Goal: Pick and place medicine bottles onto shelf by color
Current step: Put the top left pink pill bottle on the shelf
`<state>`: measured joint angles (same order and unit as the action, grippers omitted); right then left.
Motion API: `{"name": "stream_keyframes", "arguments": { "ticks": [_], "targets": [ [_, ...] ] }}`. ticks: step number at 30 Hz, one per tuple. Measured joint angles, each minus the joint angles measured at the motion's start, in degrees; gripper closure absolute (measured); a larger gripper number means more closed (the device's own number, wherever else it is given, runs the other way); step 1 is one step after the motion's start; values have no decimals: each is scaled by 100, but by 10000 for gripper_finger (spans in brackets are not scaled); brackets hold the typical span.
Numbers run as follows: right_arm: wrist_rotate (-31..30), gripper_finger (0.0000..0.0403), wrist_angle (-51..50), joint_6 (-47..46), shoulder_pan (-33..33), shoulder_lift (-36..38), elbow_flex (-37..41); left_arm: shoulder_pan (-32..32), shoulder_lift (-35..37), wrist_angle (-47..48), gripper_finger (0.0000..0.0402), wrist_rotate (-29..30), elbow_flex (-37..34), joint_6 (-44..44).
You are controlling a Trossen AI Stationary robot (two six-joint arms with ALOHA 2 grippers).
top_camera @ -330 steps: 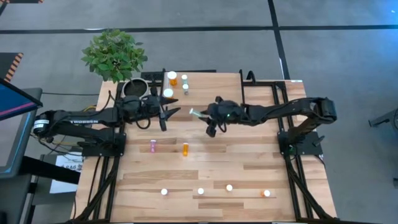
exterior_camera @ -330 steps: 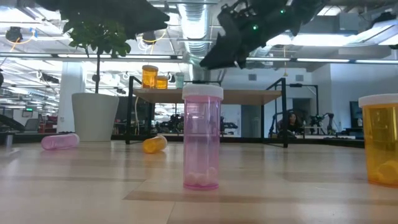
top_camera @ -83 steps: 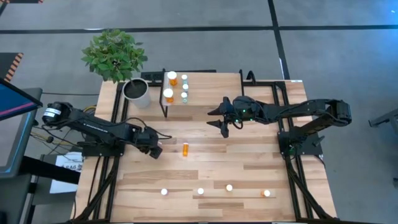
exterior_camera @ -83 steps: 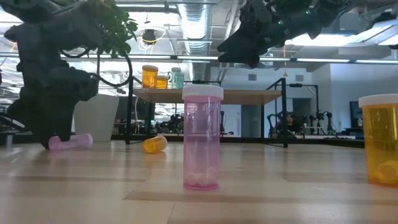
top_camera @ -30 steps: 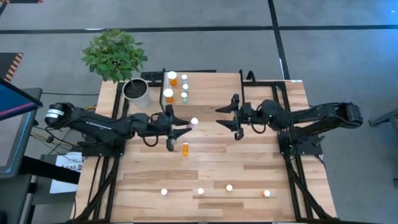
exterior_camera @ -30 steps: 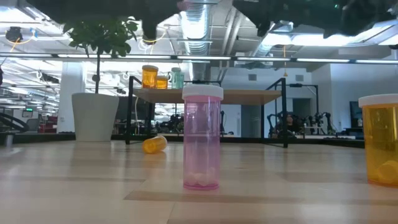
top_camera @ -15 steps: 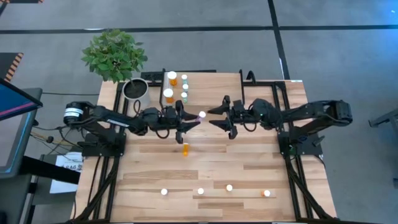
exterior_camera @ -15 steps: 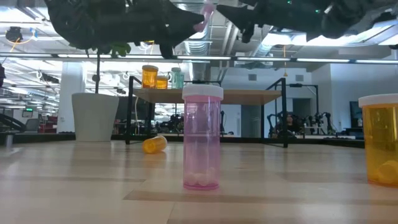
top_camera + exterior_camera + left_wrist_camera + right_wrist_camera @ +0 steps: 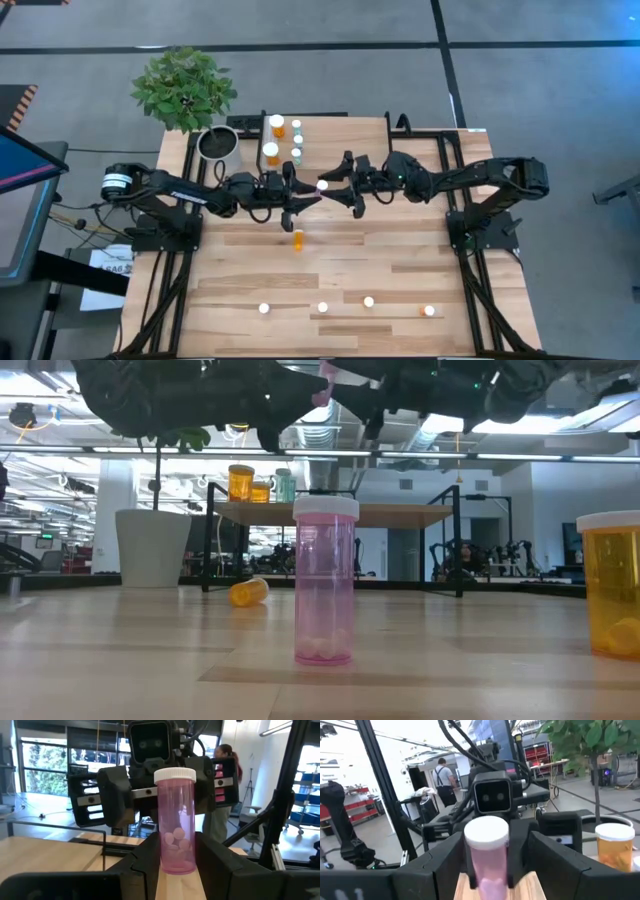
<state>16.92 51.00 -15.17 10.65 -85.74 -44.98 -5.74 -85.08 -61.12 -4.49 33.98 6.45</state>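
Observation:
A pink medicine bottle (image 9: 176,820) with a white cap (image 9: 322,185) hangs in the air over the table's middle, and my left gripper (image 9: 177,857) is shut on it. My right gripper (image 9: 487,865) faces it from the table's right, open, one finger on either side of the bottle with a gap on both sides. The shelf (image 9: 285,140) stands at the far edge, with two orange bottles (image 9: 270,152) and three teal ones (image 9: 297,155) upright on it. An orange bottle (image 9: 298,239) lies on its side on the table. My left gripper pinches the pink bottle's lower body (image 9: 176,862) between its two fingers. The fingers come about level from the table's left. The bottle stands roughly upright, cap up, lifted well clear of the table.
A potted plant (image 9: 218,146) stands left of the shelf. Along the near edge stand several upright bottles, among them a pink one (image 9: 325,580) and an orange one (image 9: 612,585). A person (image 9: 225,780) stands in the room beyond.
My left gripper has carried the pink bottle toward the far edge and a little to the right, then kept still. My right gripper has moved toward the table's left until its fingers flank the bottle.

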Motion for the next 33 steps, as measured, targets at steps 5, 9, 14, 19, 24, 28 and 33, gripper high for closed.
{"name": "stream_keyframes", "arguments": {
  "ticks": [5,9,14,19,24,28,33],
  "targets": [
    [14,152,-45,1,-1,17,-62,0,0,79,301,0,0,-27],
    [14,155,-69,1,-1,32,-62,0,0,118,301,2,0,-64],
    [25,182,-146,7,-3,29,-62,0,0,123,301,3,0,-66],
    [77,228,-132,42,-3,32,-62,0,0,126,301,20,0,-65],
    [119,269,-114,51,-1,32,-62,0,0,122,299,56,0,-63],
    [117,279,-109,58,1,32,-62,-15,0,122,279,68,0,-62],
    [117,265,-73,57,88,34,-62,-107,0,225,236,69,0,-62]
  ]
}}
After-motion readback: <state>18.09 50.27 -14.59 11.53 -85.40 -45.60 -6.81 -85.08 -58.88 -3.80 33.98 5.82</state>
